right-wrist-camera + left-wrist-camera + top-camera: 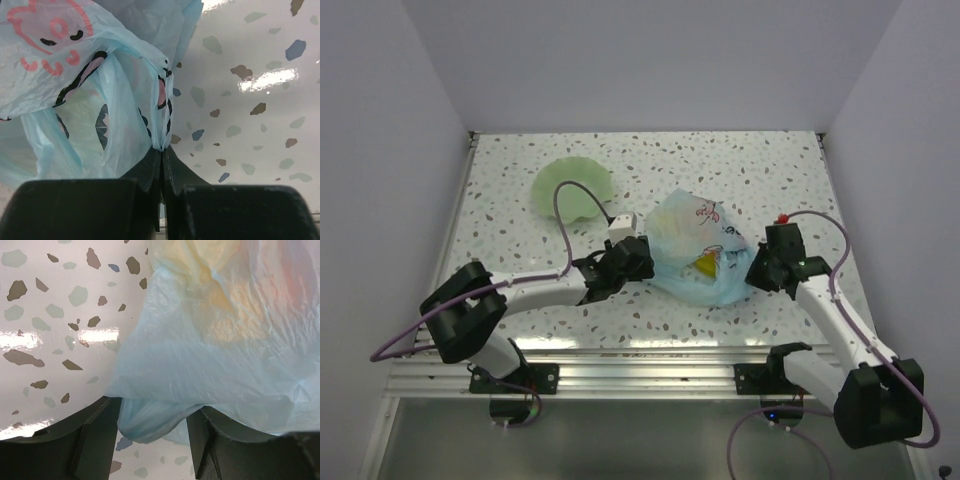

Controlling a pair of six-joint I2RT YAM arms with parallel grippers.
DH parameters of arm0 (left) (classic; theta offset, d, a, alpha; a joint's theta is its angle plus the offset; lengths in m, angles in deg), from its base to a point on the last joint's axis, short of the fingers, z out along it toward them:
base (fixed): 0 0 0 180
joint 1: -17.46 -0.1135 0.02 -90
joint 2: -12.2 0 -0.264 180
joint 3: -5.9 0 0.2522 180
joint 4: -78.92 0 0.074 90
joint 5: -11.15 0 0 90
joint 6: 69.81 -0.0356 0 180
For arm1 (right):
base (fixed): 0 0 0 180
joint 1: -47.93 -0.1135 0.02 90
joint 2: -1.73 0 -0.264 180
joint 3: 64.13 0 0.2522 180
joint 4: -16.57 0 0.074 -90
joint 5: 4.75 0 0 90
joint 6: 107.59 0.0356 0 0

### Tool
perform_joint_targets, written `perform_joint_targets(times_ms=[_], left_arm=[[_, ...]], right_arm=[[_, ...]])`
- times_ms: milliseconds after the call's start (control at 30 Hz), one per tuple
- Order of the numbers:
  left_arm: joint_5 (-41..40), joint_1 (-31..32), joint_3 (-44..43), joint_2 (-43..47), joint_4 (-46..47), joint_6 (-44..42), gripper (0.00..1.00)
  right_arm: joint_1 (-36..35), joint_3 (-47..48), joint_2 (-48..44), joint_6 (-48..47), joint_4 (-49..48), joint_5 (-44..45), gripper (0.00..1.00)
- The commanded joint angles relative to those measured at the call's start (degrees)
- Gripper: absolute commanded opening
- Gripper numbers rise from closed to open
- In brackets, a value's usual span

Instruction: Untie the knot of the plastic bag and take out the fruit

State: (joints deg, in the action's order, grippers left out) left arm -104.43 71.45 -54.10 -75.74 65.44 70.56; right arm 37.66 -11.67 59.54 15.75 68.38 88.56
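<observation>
two grippers, one plastic bag (692, 228) between them

item 1: left gripper (152, 412). jaws part-way apart, not yet closed, around a loose fold of the light-blue film. the fold leaves part of the gap empty, by the right finger. the rest of the bag rises ahead of it and to its right.

item 2: right gripper (161, 152). jaws pressed together on a thin pleat of the bag's edge. the pink-and-dark cartoon print spreads ahead of it and to its left.

item 3: the fruit (227, 307). inside the bag, just beyond the left fingertips, seen as yellow and orange tints through the film, and bright yellow in the bag's opening.

item 4: pale green bowl (575, 190). beyond the left gripper, apart from the bag, on the speckled table (520, 160).
</observation>
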Motion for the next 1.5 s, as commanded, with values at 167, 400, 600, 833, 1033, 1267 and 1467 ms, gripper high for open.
perform_joint_targets(times_ms=[167, 400, 600, 833, 1033, 1267, 1467], left_arm=[[1.23, -1.53, -2.89, 7.07, -2.99, -4.99, 0.69], [3.09, 3.30, -5.00, 14.90, -5.37, -24.16, 1.00], [-0.95, 8.22, -9.30, 9.99, -5.20, -39.28, 1.00], [-10.36, 10.86, -17.74, -1.60, -3.10, -46.85, 1.00], [-18.53, 8.42, -20.90, -10.21, 3.24, -48.10, 0.87], [-17.74, -4.50, -25.12, -13.57, 7.10, -42.54, 0.45], [-13.28, -12.77, -32.68, -18.93, 4.04, -36.05, 0.28]], right_arm=[[1.38, -1.53, 5.66, 0.77, -11.94, -6.65, 0.00], [1.30, 3.66, 4.69, -5.65, -7.64, -6.83, 0.00], [1.30, 6.04, 3.72, -7.32, -5.88, -7.53, 0.00], [1.21, 6.83, 3.02, -7.86, -4.82, -8.06, 0.00], [1.21, 5.69, 2.23, -7.85, -4.03, -8.32, 0.00], [1.30, 0.95, -0.84, -5.13, -2.89, -8.68, 0.00], [1.38, -1.61, -2.17, -3.72, -2.36, -6.30, 0.00]])
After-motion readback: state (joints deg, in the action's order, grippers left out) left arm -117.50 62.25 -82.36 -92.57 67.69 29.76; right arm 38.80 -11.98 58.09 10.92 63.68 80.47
